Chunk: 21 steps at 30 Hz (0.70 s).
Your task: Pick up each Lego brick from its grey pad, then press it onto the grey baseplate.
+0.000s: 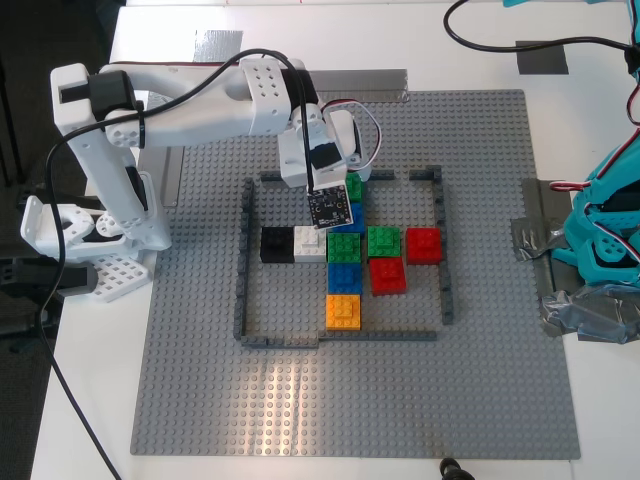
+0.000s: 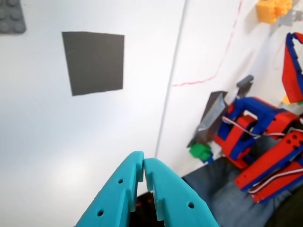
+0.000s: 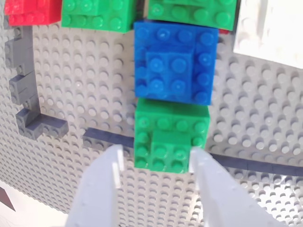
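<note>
My second gripper (image 3: pixel 157 152), white, is open, its fingertips on either side of a small green brick (image 3: pixel 165 152) that sits on a larger green brick on the grey baseplate (image 3: pixel 80 80). One finger (image 3: pixel 203 175) is at the brick's edge; the other stands a little apart. In the exterior view this gripper (image 1: pixel 335 200) hangs over the green brick (image 1: pixel 355 185) at the far side of the dark frame (image 1: pixel 340 337). Red bricks (image 1: pixel 387 274) lie nearby. My first gripper (image 2: pixel 143 165), teal, is shut and empty above the white table near a dark grey pad (image 2: pixel 93 61).
Inside the frame lie black (image 1: pixel 276 243), white (image 1: pixel 310 243), green (image 1: pixel 344 245), blue (image 1: pixel 344 277) and orange (image 1: pixel 343 311) bricks. A teal arm base (image 1: pixel 600 240) stands taped at the exterior view's right. A grey pad (image 1: pixel 541 58) and silver tape (image 1: pixel 218 42) lie on the far table.
</note>
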Each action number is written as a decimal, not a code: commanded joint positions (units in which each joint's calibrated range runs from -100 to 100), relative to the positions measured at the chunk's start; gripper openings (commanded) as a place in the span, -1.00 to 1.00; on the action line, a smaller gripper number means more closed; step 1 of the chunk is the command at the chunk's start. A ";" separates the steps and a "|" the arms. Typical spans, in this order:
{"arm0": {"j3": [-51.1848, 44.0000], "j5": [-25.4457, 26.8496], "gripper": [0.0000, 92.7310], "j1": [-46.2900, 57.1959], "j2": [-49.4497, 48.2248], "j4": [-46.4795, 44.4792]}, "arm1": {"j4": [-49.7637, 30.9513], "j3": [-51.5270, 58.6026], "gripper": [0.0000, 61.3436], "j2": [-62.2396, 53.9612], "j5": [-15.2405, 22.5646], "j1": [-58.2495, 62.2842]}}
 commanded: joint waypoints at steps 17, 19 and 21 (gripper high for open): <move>1.51 -3.22 -1.00 2.84 -1.22 9.39 | 13.56 -18.45 -0.32 -6.35 0.98 -2.93; 1.51 -3.22 -1.00 2.98 -1.22 9.39 | 15.51 -19.17 -0.32 -8.32 1.52 -4.82; 1.78 -3.22 -1.00 2.98 -1.22 9.39 | 17.47 -19.53 -0.35 -10.38 2.35 -6.99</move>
